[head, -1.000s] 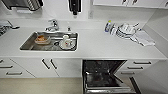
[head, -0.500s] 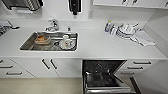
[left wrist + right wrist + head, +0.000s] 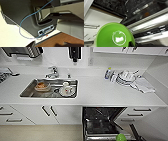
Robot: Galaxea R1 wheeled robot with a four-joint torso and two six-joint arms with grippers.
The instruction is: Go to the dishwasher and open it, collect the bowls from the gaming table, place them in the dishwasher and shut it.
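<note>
The dishwasher (image 3: 103,122) stands open under the white bench (image 3: 100,94), its dark inside with racks facing the robot. In the right wrist view the green bowl (image 3: 115,35) sits at the right pincer, bottom up, just in front of the open racks; it seems held, but I cannot tell how the pincer stands. The right arm is the nearer one.

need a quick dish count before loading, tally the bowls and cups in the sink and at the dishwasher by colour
green bowl at the dishwasher: 1
orange bowl in the sink: 1
white cup in the sink: 1
total: 3
</note>
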